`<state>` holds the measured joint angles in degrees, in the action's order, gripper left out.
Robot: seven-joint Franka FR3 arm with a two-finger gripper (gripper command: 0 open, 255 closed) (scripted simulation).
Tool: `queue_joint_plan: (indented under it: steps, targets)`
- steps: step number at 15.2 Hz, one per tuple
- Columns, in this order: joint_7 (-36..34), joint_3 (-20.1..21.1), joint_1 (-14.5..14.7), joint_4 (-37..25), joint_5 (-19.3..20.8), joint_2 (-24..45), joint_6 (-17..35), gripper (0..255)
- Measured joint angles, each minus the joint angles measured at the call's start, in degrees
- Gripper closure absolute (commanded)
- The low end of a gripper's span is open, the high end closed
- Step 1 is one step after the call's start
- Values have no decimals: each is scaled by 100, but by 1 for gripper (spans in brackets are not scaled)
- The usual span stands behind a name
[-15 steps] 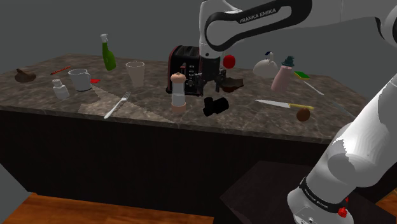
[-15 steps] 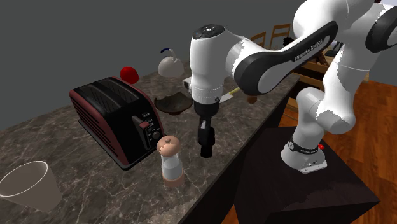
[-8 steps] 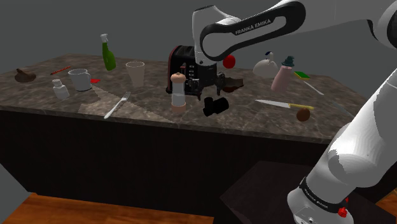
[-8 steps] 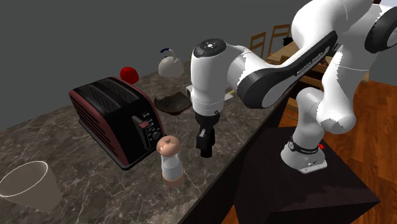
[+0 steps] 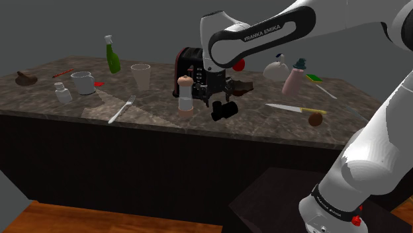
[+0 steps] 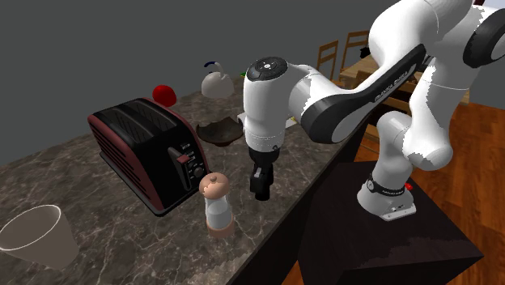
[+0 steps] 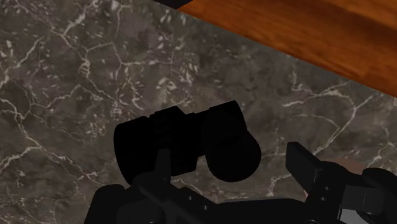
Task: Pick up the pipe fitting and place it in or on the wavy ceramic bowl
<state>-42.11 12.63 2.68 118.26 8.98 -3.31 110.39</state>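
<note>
Gripper (image 7: pixel 232 167) abv pipe fitting (image 7: pixel 191 137) (blk-on-blk, edges unclear)

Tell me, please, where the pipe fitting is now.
The black pipe fitting lies on the dark marble counter near its front edge; in the shoulder view it is just right of the pepper mill, below the gripper.

A dark marble counter (image 5: pixel 153 107) carries a toaster (image 5: pixel 190 66), a pepper mill (image 5: pixel 186 96) in front of it, and a black pipe fitting (image 5: pixel 225 110) lying near the mill. Behind the fitting sits a dark wavy bowl (image 5: pixel 243 86). Also on it are a fork (image 5: pixel 122 109), mug (image 5: pixel 83 82), cup (image 5: pixel 141 76), green bottle (image 5: pixel 113 56), kettle (image 5: pixel 275 67) and knife (image 5: pixel 291 108).
</note>
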Motion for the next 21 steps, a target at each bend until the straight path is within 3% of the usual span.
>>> queue_joint_plan:
  steps: [1, 11, 21]
  targets:
    - [0, 0, 0, 0, 0, 0, 0, 255]
    - [0, 2, 1, -2, -1, -2, 2, 255]
    - [136, -12, -6, -525, -62, -147, -656, 255]
